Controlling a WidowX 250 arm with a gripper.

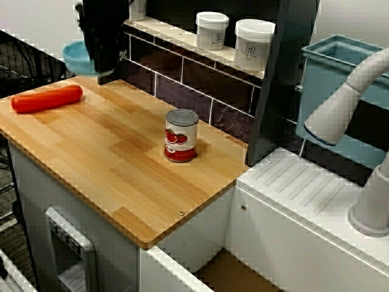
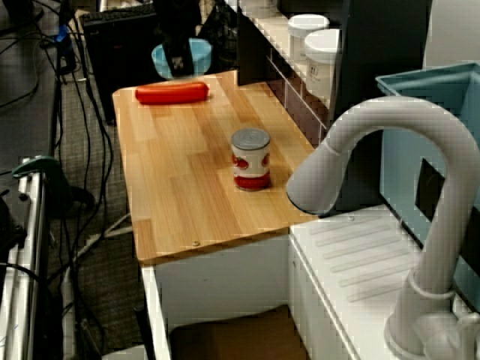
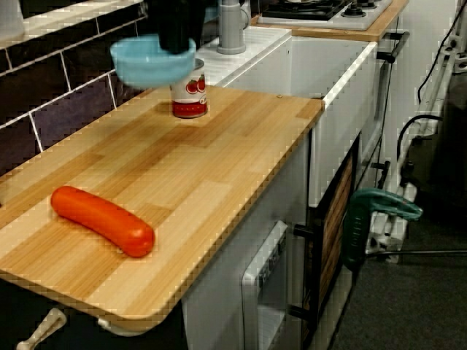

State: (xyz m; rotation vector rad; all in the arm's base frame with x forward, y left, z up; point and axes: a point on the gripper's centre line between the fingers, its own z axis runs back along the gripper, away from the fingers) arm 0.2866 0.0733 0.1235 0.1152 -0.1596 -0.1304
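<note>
Wooden countertop (image 1: 109, 152), black pincer (image 3: 179, 45) gripping blue bowl (image 3: 146, 64) aloft, red sausage (image 3: 102, 220) near edge, tomato can (image 1: 181, 135) well apart

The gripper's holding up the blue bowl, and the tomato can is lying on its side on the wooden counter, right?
Not quite. The tomato can stands upright, not on its side, as the view facing the tiled wall shows. It is on the wooden counter, and the gripper does hold up the blue bowl.
</note>
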